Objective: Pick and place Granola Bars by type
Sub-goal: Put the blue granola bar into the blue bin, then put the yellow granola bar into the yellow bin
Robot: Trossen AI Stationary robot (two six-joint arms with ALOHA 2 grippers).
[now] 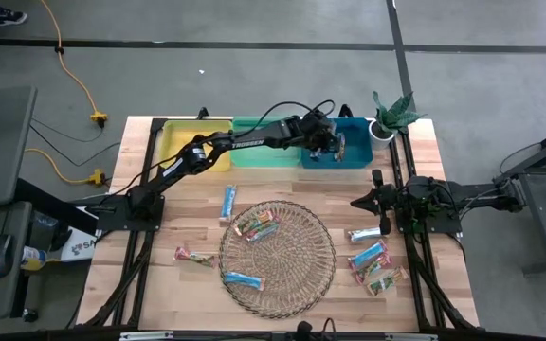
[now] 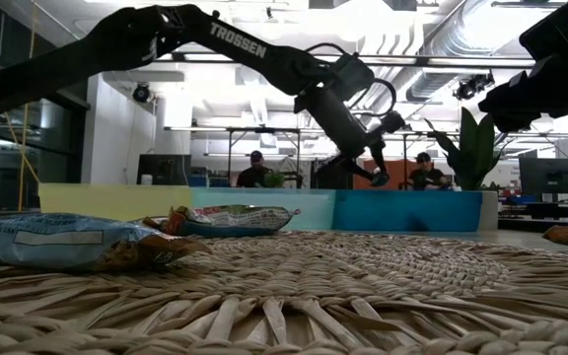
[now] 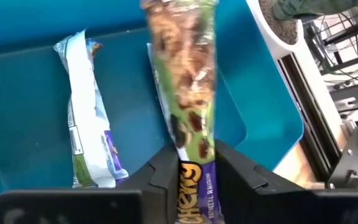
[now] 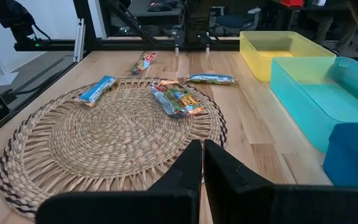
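Note:
My left gripper [image 1: 328, 144] reaches over the blue bin [image 1: 354, 158] at the table's far edge, shut on a granola bar [image 3: 188, 74] in a green and purple wrapper. Another bar [image 3: 86, 130] lies flat on the blue bin's floor [image 3: 30, 81]. Three bars [image 1: 254, 227] [image 1: 243, 279] lie on the round wicker tray [image 1: 301, 284]. More bars lie on the table left of it [image 1: 228, 202] [image 1: 195, 256] and right of it [image 1: 370, 256]. My right gripper [image 1: 356, 202] waits shut, right of the tray, holding nothing. My left gripper pinches the green and purple bar between its two fingers at the lettered end [image 3: 192, 149]. The fingers [image 3: 235, 171] come from above, slanting down into the blue bin, and lie along the bar. The bar points onward past the fingertips, over the bin's floor.
A yellow bin [image 1: 188, 147] and a green bin [image 1: 259, 156] stand left of the blue one along the far edge. A potted plant [image 1: 391, 116] stands right of the blue bin. People sit in the room beyond the table [image 2: 254, 170].

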